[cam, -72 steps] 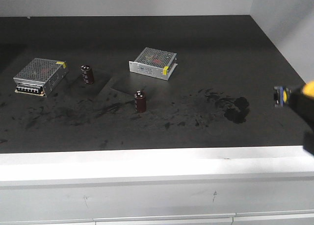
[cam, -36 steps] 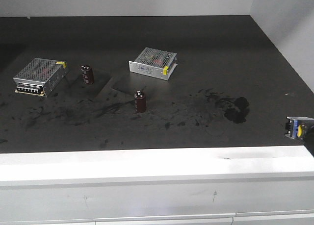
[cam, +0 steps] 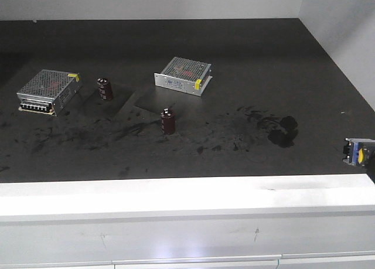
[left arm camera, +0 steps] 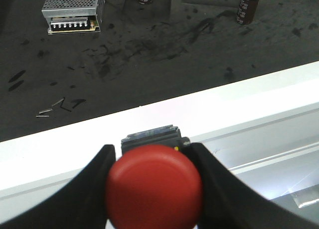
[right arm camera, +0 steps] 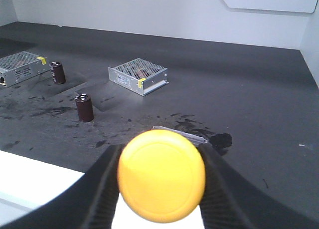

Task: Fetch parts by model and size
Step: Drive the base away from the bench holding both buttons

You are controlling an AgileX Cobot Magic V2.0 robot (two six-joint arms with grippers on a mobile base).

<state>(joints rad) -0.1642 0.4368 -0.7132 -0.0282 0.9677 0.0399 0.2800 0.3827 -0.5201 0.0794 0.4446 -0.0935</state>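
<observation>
Since a second ago the yellow-capped switch [cam: 357, 152] has dropped lower, near the bench's [cam: 176, 190] right front corner. Right gripper [right arm camera: 160, 186]: fingers closed on either side of that switch, cap facing the lens. Left gripper [left arm camera: 153, 189]: likewise clamped on the red-capped switch [left arm camera: 154, 184], held over the white front edge. Capacitors [cam: 167, 121] and power-supply boxes [cam: 183, 75] stand mid-bench, apart from both arms. Judged: both parts fetched, carry-off in hand. Next calls for a steady grip to a drop-off not in view.

I had the red-capped switch [left arm camera: 154, 186] clamped in my left hand [left arm camera: 153, 153], round cap toward the wrist camera, dark base behind it. The yellow-capped switch [right arm camera: 161, 175] sat likewise in my right hand [right arm camera: 161, 156] — near the desk's [cam: 234, 52] front-right corner.
</observation>
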